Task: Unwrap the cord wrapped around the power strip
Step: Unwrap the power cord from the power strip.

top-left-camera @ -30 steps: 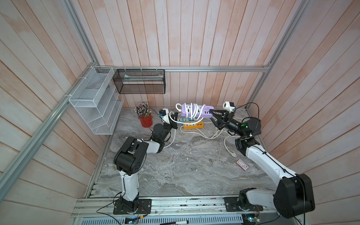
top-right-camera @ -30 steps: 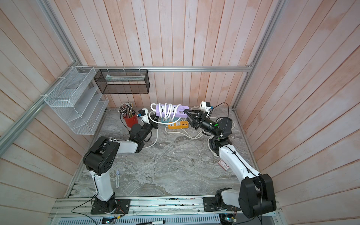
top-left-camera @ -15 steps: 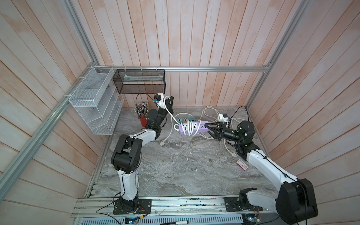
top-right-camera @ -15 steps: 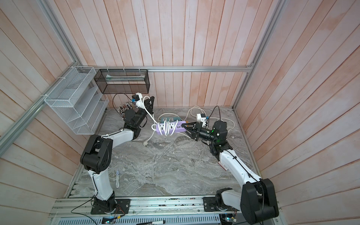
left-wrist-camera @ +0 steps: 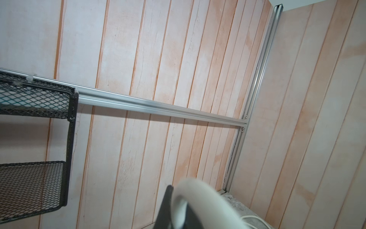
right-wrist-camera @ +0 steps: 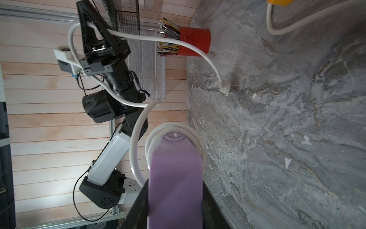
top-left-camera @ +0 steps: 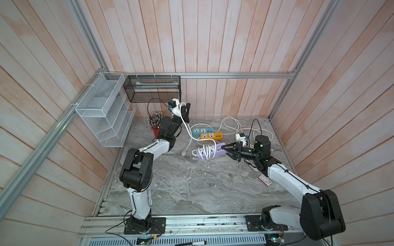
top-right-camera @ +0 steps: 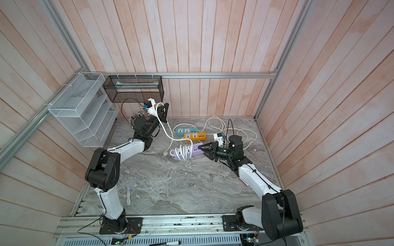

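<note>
The purple power strip (top-left-camera: 213,151) (top-right-camera: 193,151) is held well above the marble table in both top views. My right gripper (top-left-camera: 224,149) (right-wrist-camera: 175,208) is shut on its near end, a black finger on each long side. A few loops of the white cord (top-left-camera: 205,149) (right-wrist-camera: 138,128) still circle the strip's far half. From there the cord rises to my left gripper (top-left-camera: 185,110) (left-wrist-camera: 174,210), which is shut on it high up near the back wall. Past that grip the cord drops to its plug (top-left-camera: 184,152) (right-wrist-camera: 224,89) on the table.
A blue strip (top-left-camera: 202,130) and an orange strip (top-left-camera: 211,135) lie behind the purple one, their cords looping to the back right. A red pen cup (top-left-camera: 155,130), a white mesh rack (top-left-camera: 104,110) and a black basket (top-left-camera: 152,88) stand back left. A card (top-left-camera: 265,180) lies beside the right arm.
My left gripper rose further toward the back wall, pulling cord off. My right gripper brought the purple strip forward and down. Fewer loops circle the strip now.
</note>
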### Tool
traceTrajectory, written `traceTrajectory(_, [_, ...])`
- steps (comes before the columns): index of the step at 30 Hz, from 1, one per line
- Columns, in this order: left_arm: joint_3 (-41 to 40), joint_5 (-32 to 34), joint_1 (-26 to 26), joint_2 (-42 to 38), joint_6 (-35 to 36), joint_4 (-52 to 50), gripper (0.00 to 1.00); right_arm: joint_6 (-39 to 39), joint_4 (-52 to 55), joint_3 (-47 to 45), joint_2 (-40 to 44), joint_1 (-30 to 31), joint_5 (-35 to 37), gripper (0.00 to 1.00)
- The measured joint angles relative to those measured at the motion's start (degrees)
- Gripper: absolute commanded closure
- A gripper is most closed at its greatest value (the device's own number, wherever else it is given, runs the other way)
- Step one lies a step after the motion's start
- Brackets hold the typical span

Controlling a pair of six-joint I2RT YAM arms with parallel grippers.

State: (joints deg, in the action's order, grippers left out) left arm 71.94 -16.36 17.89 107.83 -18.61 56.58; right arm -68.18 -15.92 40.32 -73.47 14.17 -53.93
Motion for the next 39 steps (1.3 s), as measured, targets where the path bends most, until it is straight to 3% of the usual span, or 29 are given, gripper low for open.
traceTrajectory(10, [-11.1,-0.8,0.2,-11.2,-1.6,2.0,1.0,3.1,-1.5,-0.5,-4.3,-3.1,3.1,0.77])
traceTrajectory(21, [-27.5,1.9,5.9,-18.6,-4.5,6.5,1.0,-10.1,-23.8,-5.0,-10.8,-7.2,8.4,0.78])
traceTrajectory(31, [-38.4,5.9,11.6,-19.0,-7.8,9.6,1.0,-20.0,-38.3,-1.8,-14.5,-7.4,13.5,0.78])
traceTrajectory(39, [-39.5,8.7,16.2,-13.3,-9.8,14.1,1.0,-26.9,-47.7,3.2,-15.7,-7.4,14.4,0.78])
